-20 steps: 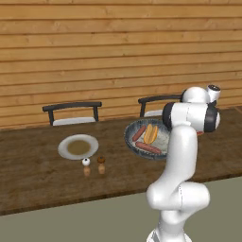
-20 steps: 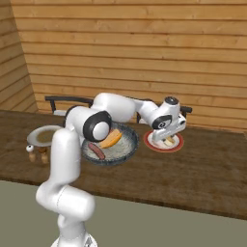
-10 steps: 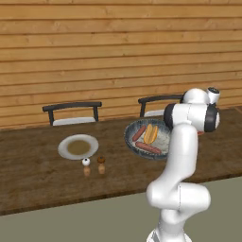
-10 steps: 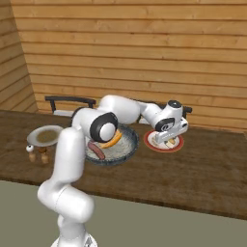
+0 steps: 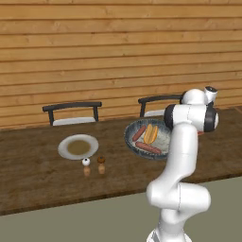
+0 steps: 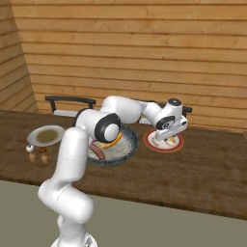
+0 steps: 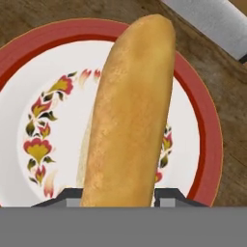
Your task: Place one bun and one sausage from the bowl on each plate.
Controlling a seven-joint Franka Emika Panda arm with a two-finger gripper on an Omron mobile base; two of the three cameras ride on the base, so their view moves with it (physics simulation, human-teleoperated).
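Golden bun (image 7: 130, 111) clamped in gripper (image 6: 168, 140), lower than a second ago, hovering over red-rimmed floral plate (image 7: 202, 125), bowl (image 6: 126, 149) unmoved.

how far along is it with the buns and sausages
Nothing is finished yet. In hand: the gripper holds a bun over the red-rimmed plate. Left: that plate's sausage, and the grey plate, bare so far. The bowl has sausages and a bun.

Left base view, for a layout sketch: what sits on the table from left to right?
Grey plate → white shaker → brown shaker → bowl with sausages and a bun.
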